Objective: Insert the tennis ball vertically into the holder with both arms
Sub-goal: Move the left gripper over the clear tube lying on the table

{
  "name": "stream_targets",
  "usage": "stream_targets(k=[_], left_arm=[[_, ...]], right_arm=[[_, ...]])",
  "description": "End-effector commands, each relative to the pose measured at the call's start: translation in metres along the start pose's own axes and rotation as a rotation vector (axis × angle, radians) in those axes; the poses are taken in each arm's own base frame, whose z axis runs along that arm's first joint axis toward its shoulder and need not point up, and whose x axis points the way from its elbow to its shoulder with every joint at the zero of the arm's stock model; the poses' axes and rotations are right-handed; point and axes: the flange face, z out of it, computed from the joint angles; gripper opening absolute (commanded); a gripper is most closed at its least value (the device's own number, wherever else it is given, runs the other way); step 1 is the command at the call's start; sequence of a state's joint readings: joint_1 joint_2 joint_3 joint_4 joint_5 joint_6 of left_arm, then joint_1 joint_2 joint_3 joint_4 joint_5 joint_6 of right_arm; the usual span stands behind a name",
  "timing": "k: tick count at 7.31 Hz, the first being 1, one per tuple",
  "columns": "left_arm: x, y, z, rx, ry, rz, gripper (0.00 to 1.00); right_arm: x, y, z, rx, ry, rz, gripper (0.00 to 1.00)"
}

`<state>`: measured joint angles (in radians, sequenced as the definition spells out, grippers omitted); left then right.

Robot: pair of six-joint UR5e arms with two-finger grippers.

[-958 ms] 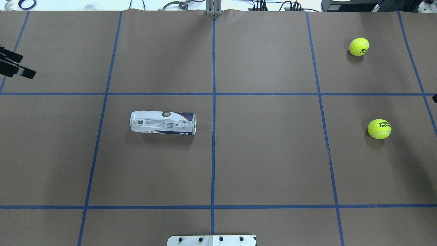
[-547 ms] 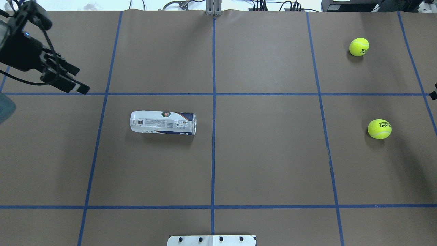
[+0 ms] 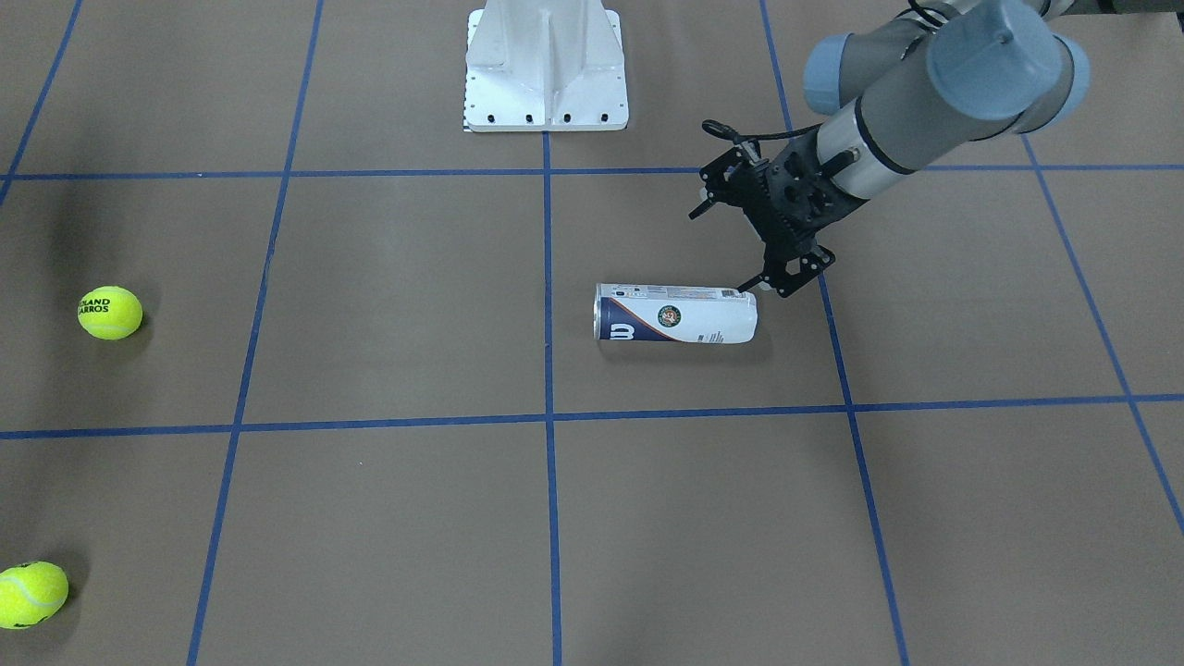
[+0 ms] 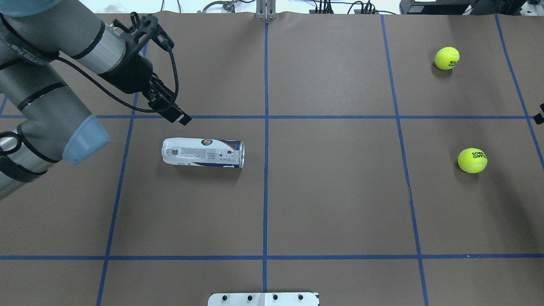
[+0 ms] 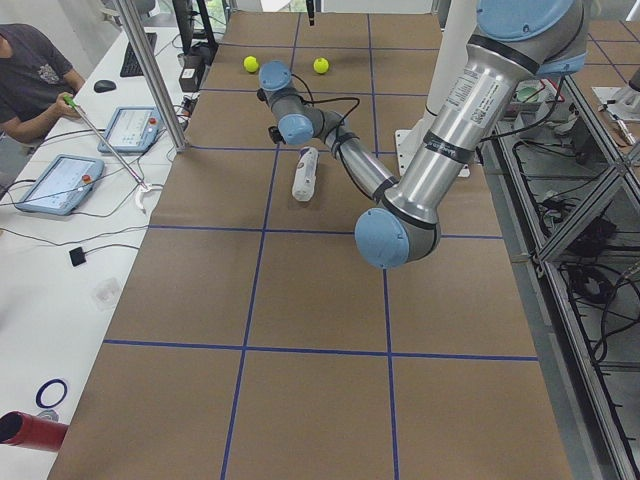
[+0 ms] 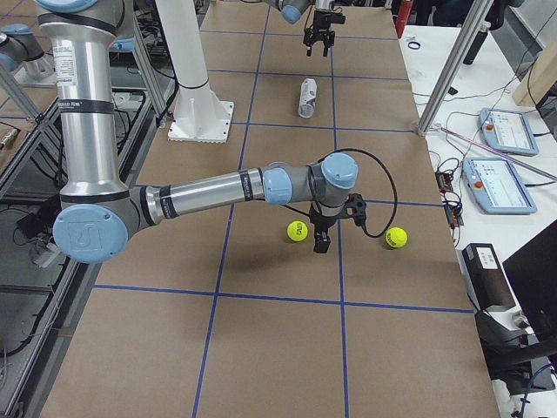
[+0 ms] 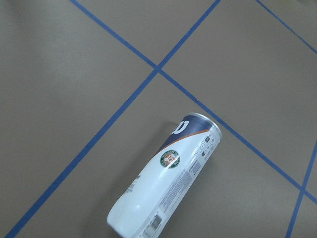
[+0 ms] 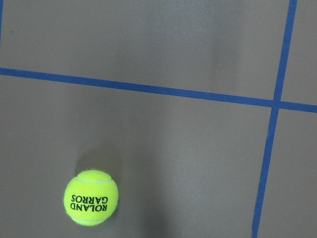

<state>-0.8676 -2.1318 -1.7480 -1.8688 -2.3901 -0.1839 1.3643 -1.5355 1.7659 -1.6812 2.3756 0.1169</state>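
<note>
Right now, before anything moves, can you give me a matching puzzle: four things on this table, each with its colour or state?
Things:
1. holder
2. tennis balls
3. pedestal base
4. left gripper

Descriptions:
A. yellow-green
B. black, open
C. lying on its side
D. white metal

Pairs: 1-C, 2-A, 3-D, 4-B.

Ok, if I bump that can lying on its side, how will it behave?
The holder is a smooth cylinder lying on its side, so a bump would probably roll it rather than slide it. Its plastic wall looks light and may flex under a squeeze.
</note>
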Motion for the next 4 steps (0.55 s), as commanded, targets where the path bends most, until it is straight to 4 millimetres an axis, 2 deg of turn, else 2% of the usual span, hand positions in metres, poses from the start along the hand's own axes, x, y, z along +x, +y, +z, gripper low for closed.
stream_targets(k=[1, 2, 3, 4], left_arm=[[0.042, -0.03, 0.042, 0.015, -0.121, 0.145, 0.99], [0.06, -0.034, 0.058, 0.013, -0.101, 0.147, 0.99], [0.061, -0.039, 0.059, 0.004, -0.103, 0.262, 0.99], [0.058, -0.034, 0.065, -0.017, -0.103, 0.388, 0.99]], right_arm=[[-0.001, -0.001, 0.0, 0.0, -0.001, 0.0, 1.0], [-0.002, -0.002, -0.001, 0.002, -0.001, -0.001, 1.0], [-0.004, -0.002, -0.001, 0.001, -0.016, -0.003, 1.0], [-0.01, -0.002, 0.003, -0.01, -0.045, -0.011, 1.0]])
